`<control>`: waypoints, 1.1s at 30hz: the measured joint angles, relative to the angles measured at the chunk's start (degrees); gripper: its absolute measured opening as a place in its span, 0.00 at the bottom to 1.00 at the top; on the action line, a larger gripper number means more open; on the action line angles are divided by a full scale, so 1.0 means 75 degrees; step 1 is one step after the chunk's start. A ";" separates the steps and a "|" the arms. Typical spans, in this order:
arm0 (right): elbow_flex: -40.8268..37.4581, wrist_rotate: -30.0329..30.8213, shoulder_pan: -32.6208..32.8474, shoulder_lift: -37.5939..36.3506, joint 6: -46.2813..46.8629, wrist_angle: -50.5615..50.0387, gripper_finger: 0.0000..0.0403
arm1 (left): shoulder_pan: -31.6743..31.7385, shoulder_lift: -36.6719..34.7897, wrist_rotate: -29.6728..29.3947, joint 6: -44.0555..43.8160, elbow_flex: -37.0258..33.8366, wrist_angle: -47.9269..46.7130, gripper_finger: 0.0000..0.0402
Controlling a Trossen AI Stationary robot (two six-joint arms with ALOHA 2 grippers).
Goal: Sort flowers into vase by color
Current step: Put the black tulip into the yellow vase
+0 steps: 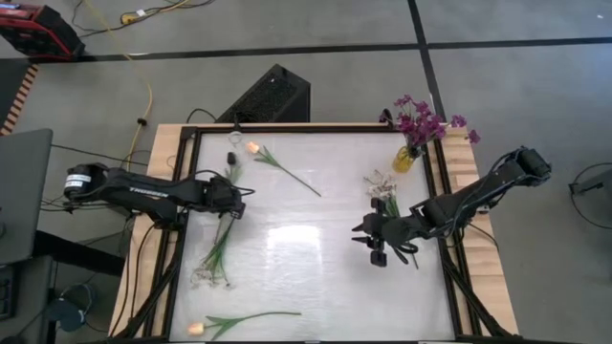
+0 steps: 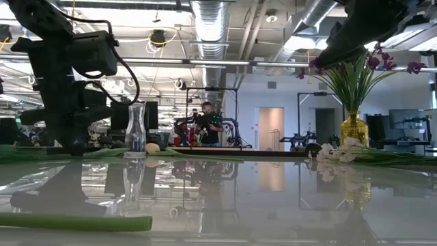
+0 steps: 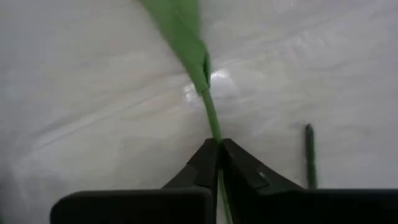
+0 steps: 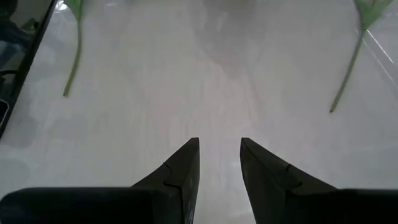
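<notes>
The counter (image 1: 316, 277) spreads pale and glossy under both my arms. My right hand (image 1: 375, 247) hovers low over its right half, released — the fingers (image 4: 186, 165) stand apart with bare counter showing between them. My left hand (image 1: 237, 194) sits at the left side, clenched on the green stem of a dark tulip; in the left wrist view the stem (image 3: 211, 115) runs straight out from between my closed fingers (image 3: 202, 163). The yellow vase (image 1: 406, 158) stands at the far right corner, already holding the purple blossoms (image 1: 426, 122). A white sprig (image 1: 382, 183) lies just in front of that vase. One peach tulip bud (image 1: 253, 148) lies near the far edge — another tulip (image 1: 199, 328) lies at the near edge. A clear glass vase (image 2: 136, 130) stands at the far left.
</notes>
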 joint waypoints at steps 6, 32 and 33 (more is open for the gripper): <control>0.0002 -0.0150 0.0000 0.0000 0.0072 0.0003 0.35 | 0.0003 -0.0770 -0.0428 -0.0141 0.0425 -0.1228 0.00; 0.0008 -0.0883 0.0000 0.0060 -0.0415 0.1714 0.35 | -0.0375 -0.2562 0.3351 0.5110 0.1207 0.1820 0.00; 0.0008 -0.0899 0.0000 0.0065 -0.0540 0.1842 0.35 | -0.0430 -0.2523 0.3395 0.5414 0.1210 0.2435 0.00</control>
